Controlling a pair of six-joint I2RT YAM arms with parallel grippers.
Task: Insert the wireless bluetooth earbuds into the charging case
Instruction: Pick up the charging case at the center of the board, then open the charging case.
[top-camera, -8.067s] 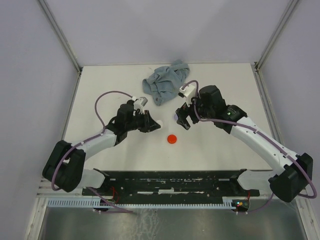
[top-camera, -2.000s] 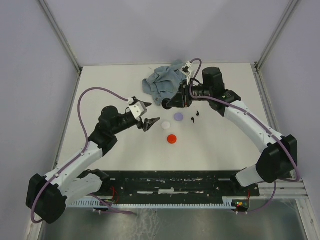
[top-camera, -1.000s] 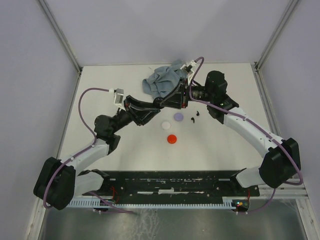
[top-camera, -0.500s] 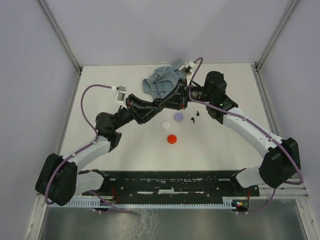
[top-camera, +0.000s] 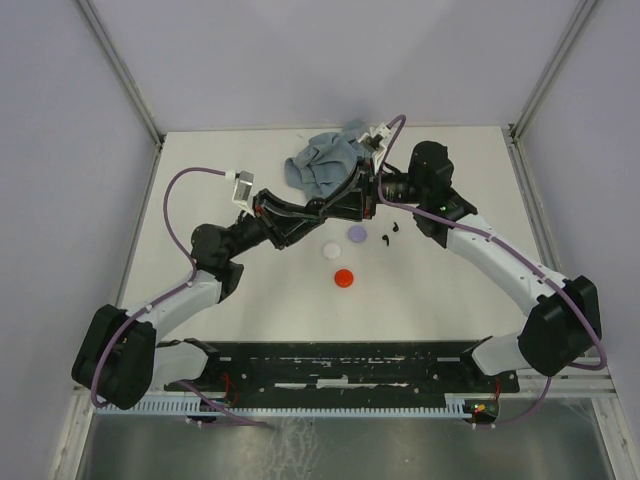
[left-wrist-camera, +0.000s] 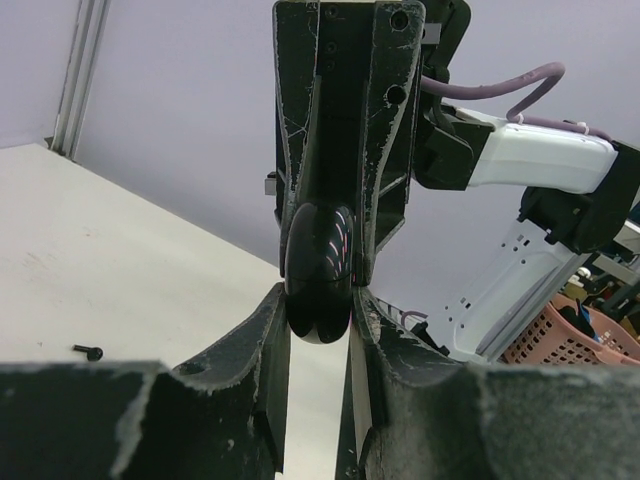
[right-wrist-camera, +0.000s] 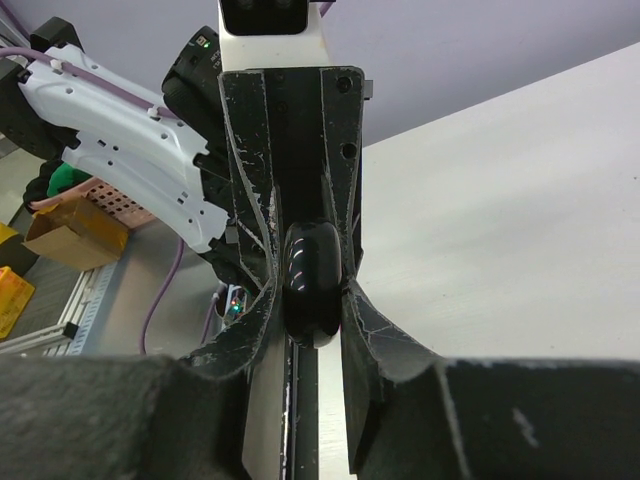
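A glossy black oval charging case (left-wrist-camera: 318, 268) hangs in the air above the table, gripped from both ends. My left gripper (left-wrist-camera: 318, 296) is shut on its lower end, both pads touching it. My right gripper (right-wrist-camera: 312, 292) is shut on the other end of the case (right-wrist-camera: 312, 270). From the top view the two grippers, left (top-camera: 315, 208) and right (top-camera: 343, 202), meet tip to tip in front of the cloth, hiding the case. Two tiny black earbuds (top-camera: 391, 233) lie on the table to the right; one earbud (left-wrist-camera: 88, 351) shows in the left wrist view.
A crumpled blue-grey cloth (top-camera: 322, 165) lies at the back middle. Three small round discs rest below the grippers: white (top-camera: 330, 250), lilac (top-camera: 355, 233) and red (top-camera: 344, 277). Slanted frame posts border the table on both sides.
My left gripper's jaws have closed in onto the case that the right gripper holds. Both arms have stayed almost in place over the last second.
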